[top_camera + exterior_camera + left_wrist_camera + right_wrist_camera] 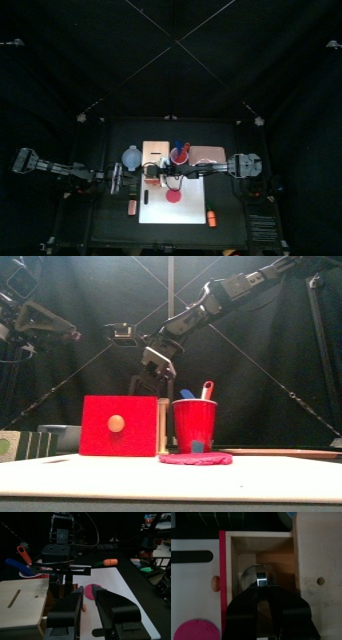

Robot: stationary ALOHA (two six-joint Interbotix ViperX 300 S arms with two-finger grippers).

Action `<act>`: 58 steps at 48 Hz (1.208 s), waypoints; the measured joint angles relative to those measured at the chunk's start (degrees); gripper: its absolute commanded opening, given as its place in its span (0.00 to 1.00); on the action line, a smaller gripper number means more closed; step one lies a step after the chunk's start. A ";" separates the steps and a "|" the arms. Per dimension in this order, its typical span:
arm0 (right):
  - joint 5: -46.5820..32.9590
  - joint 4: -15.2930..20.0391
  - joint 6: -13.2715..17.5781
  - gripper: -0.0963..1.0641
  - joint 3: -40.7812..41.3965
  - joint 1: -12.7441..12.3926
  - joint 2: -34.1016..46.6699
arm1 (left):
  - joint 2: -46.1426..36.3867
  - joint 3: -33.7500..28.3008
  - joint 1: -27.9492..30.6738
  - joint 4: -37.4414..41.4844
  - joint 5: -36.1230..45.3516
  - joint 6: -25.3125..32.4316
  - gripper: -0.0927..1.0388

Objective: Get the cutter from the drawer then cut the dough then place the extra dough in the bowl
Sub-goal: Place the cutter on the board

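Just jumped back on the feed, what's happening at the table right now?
The right hand is down in the open red-fronted drawer of the wooden box, its tips at the metal cutter lying inside. Whether it has gripped it is unclear. The left hand hovers open beside the box, holding nothing. The pink dough lies on the white board, not yet cut. The bowl sits back left.

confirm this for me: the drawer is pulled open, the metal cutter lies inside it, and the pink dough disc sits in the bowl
One thing is off: the dough disc is not in the bowl but lies flat on the white cutting board, as the right wrist view shows. The drawer is pulled open and the metal cutter lies inside it.
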 measured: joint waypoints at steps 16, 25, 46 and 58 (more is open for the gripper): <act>2.72 -0.26 -0.18 0.52 -3.78 0.00 -0.09 | 0.00 0.09 0.00 -1.58 0.18 0.00 0.65; 4.83 0.00 -0.18 0.52 -5.71 0.00 -0.97 | 0.09 0.09 0.00 -2.11 0.35 0.00 0.65; 8.09 1.58 -0.09 0.52 -7.03 1.49 -3.60 | 0.00 0.09 0.00 -2.46 0.35 0.00 0.65; 7.38 4.57 0.00 0.52 -7.03 2.29 -4.39 | 0.00 0.09 0.09 -2.81 0.35 0.09 0.65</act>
